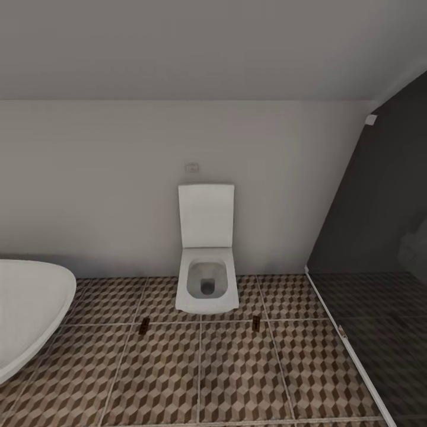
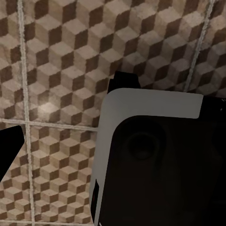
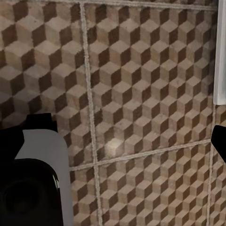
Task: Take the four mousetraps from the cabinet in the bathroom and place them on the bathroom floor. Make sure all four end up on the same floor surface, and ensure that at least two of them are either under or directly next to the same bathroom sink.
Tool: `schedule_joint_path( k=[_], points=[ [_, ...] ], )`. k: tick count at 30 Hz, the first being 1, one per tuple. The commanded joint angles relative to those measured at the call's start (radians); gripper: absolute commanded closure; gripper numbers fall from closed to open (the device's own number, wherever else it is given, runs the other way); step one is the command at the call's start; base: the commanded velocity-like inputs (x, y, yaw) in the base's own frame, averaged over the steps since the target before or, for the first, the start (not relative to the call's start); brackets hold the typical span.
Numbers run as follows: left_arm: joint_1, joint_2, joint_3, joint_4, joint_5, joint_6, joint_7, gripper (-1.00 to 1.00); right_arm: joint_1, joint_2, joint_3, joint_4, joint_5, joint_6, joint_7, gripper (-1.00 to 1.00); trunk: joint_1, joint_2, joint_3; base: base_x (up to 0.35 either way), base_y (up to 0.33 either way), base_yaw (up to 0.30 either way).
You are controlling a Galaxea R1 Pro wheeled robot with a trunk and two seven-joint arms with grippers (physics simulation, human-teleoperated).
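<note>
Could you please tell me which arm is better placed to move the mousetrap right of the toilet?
Right, probably: that mousetrap lies right of the toilet on the robot's right side, and the right gripper looks open over floor tiles.

Two mousetraps (image 1: 143,325) (image 1: 256,322) lie on the bathroom floor (image 1: 237,373), flanking the toilet (image 1: 207,279).

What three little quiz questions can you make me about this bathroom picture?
1. How many tiny dark brown wooden mousetraps lie on the cube-patterned tiled floor in the head view?
2. True or false: the white square toilet has its lid raised.
3. What sits at the head view's left edge: A) a white rounded bathtub, B) an orange cabinet, C) a sink?

Key:
1. Two: one mousetrap front-left of the toilet, the other mousetrap front-right.
2. True.
3. A.
</note>
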Motion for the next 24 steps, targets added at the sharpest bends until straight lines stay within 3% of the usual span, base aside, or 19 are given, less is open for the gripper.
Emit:
schedule_joint_path(
  k=[1,24],
  points=[
    [-0.002,0.000,-0.008,-0.002,0.011,-0.003,-0.004,-1.00,-0.001,0.001,0.008,0.004,-0.009,-0.007,0.000,-1.00,0.000,-0.001,-0.001,0.000,0.000,0.000],
    [-0.002,0.000,-0.008,-0.002,0.011,-0.003,-0.004,-1.00,-0.001,0.001,0.008,0.004,-0.009,-0.007,0.000,-1.00,0.000,-0.001,-0.001,0.000,0.000,0.000]
  ],
)
